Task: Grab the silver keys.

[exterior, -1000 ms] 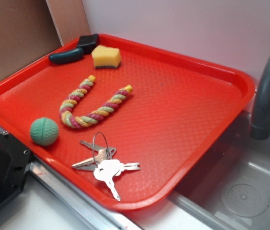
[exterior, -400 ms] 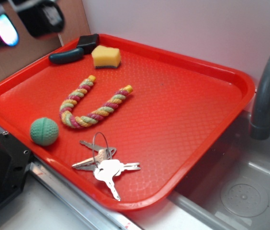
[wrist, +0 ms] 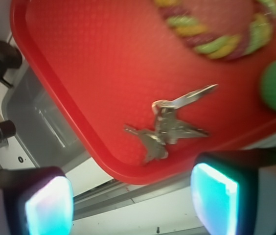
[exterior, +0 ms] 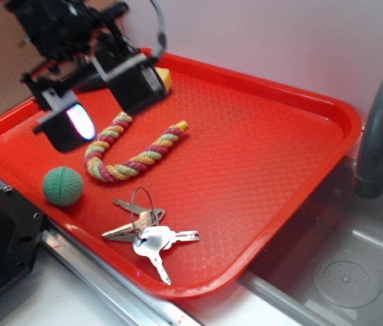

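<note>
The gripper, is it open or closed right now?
Open. The gripper shows its two fingers wide apart with nothing between, above the tray.

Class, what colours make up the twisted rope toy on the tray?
Pink, yellow and green bands on the U-shaped twisted rope toy, clearest in the exterior view.

The gripper hangs in the air at the upper left of the exterior view, its black body tilted and somewhat motion-blurred. Its jaws stand wide apart with nothing between them. In the wrist view the two fingers show pale, glowing pads at the bottom edge.
</note>
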`<state>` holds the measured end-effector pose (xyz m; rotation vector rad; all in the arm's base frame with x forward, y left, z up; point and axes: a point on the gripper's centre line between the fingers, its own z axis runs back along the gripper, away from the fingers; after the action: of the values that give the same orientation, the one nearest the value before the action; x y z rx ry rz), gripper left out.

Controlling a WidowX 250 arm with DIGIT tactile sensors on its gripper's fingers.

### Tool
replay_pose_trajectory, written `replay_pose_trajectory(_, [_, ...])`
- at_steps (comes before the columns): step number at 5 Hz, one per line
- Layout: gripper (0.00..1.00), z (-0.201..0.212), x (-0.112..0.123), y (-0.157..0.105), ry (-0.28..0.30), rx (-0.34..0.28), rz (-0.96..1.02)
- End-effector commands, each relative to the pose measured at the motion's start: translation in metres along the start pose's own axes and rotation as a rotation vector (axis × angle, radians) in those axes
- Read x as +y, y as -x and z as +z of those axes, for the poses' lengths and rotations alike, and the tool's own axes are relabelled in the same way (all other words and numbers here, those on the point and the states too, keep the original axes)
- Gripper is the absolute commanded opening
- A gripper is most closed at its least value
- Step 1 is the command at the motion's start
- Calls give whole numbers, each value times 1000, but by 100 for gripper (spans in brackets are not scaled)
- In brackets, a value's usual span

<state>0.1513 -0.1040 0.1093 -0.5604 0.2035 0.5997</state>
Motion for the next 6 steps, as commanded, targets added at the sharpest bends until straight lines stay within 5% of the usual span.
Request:
replay_pose_trajectory(1, [100, -43, -8, 0, -164, 23, -82])
replay_pose_trajectory(2, [100, -57, -3, 1, -216, 45, -108])
replay_pose_trajectory(3, [0, -65, 2, 4, -268, 93, -102])
replay_pose_trajectory(6, [0, -69, 6, 3, -375, 90, -152])
